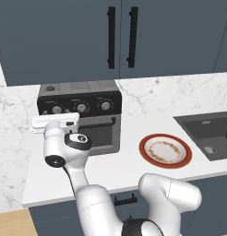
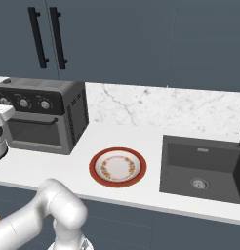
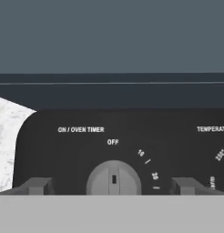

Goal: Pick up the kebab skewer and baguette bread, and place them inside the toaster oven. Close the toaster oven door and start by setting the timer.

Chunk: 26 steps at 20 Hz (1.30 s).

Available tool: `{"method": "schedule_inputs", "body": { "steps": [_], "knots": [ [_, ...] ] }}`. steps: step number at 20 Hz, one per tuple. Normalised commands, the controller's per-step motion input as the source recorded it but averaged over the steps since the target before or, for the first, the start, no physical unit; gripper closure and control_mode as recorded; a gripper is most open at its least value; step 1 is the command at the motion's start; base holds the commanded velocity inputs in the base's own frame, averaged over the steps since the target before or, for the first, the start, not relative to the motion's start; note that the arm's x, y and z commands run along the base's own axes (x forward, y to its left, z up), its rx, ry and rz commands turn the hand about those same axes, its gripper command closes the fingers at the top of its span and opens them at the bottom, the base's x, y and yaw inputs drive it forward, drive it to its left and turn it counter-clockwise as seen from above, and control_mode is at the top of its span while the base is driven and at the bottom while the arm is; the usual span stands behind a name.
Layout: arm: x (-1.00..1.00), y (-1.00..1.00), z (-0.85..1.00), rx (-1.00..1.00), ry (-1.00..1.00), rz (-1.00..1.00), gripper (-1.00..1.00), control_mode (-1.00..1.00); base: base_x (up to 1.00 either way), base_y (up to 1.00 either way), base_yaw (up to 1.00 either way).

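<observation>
White worktop under dark blue-grey wall cupboards with black bar handles; marble backsplash behind. Toaster oven at the worktop's left end, back against the wall, toaster oven door shut and upright. Red-rimmed plate near the front edge, between oven and sink, touching neither. Dark sink sunk in at the right. Bare worktop in front of the oven and left of the plate; more open strip behind the plate up to the backsplash. White arm raised before the oven's knob panel. Claw spread wide, holding nothing, a fingertip on each side of the timer knob, pointer at OFF. Fingertips do not touch the knob. Kebab skewer and baguette bread: position cannot tell.
</observation>
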Motion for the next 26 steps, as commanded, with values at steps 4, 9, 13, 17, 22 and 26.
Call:
{"method": "schedule_inputs", "body": {
  "steps": [4,9,13,17,22,26],
  "knots": [
    [0.1,0.0,-0.06,0.0,0.0,0.0,-1.0,-1.0,0.0,0.0,0.0],
    [0.12,0.0,-0.01,0.0,0.0,0.0,-1.0,-1.0,0.0,0.0,0.0],
    [0.08,0.0,0.0,0.0,0.0,0.0,-1.0,-1.0,0.0,0.0,0.0],
    [0.0,0.0,0.0,0.0,-0.02,0.0,-1.0,-1.0,0.0,0.0,0.0],
    [0.0,0.0,0.0,0.0,-0.03,0.0,-1.0,-1.0,0.0,0.0,0.0],
    [-0.03,0.0,0.0,0.0,-0.02,0.0,-1.0,-1.0,0.0,0.0,0.0]
  ]
}}
